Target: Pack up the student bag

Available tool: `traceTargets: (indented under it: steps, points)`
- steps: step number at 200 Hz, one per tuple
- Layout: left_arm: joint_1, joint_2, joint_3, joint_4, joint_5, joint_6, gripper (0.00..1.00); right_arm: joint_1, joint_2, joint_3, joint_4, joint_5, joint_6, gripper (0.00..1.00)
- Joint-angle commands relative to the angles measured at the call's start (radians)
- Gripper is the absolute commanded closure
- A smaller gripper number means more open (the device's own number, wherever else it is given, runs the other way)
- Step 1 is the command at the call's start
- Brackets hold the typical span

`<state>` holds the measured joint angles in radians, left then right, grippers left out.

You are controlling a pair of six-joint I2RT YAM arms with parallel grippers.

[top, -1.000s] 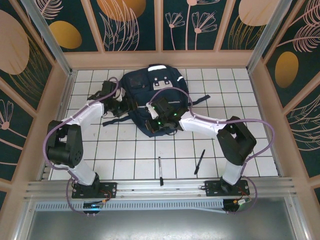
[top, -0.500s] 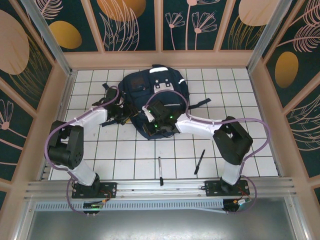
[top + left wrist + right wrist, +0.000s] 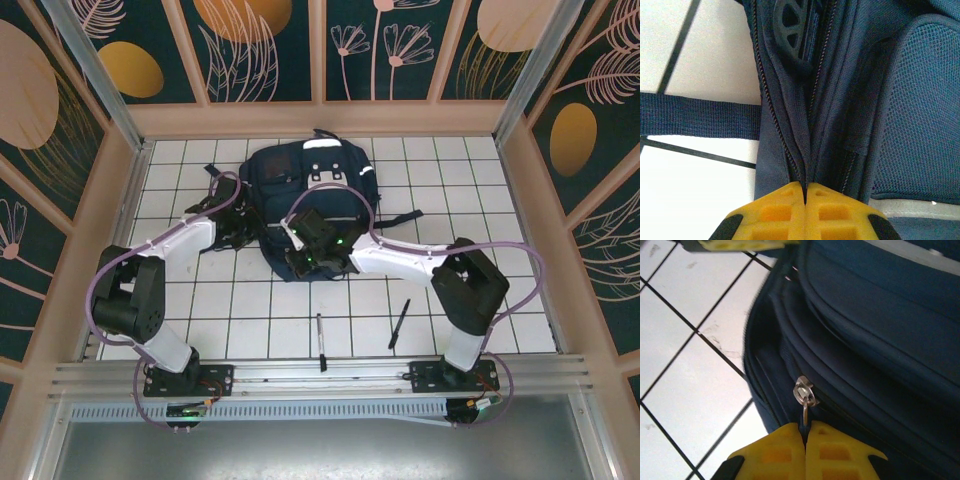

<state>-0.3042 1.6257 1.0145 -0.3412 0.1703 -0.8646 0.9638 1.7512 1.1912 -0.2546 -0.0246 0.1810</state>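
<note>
The student bag [image 3: 318, 190], navy with white stripes, lies on the tiled table at centre back. My left gripper [image 3: 243, 228] is at the bag's left side. In the left wrist view its yellow fingers [image 3: 780, 210] are shut on a fold of bag fabric [image 3: 805, 170] beside a zipper line. My right gripper [image 3: 305, 256] is at the bag's near edge. In the right wrist view the right gripper [image 3: 805, 426] is shut on the zipper pull, with the silver slider [image 3: 804, 389] just above the fingertips on the bag [image 3: 865, 330].
Two dark pens [image 3: 320, 342] [image 3: 399, 323] lie on the white tiles near the front rail. A bag strap [image 3: 398, 217] trails to the right, and another strap [image 3: 700, 117] lies across the tiles on the left. Wooden walls enclose the table.
My left gripper has closed on the bag's edge fabric. The right gripper has stayed at the near edge with the zipper pull. The bag has shifted slightly toward the front.
</note>
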Motion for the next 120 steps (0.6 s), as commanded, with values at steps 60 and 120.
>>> traceTargets:
  steps: [60, 120]
  points:
    - [0.130, 0.036, 0.095, -0.094, -0.139, 0.316, 1.00, -0.187, -0.180, -0.183, -0.079, 0.156, 0.026, 1.00]
    - [0.235, 0.273, 0.482, -0.212, -0.112, 0.457, 0.95, -0.105, -0.113, -0.071, -0.037, -0.012, -0.028, 1.00]
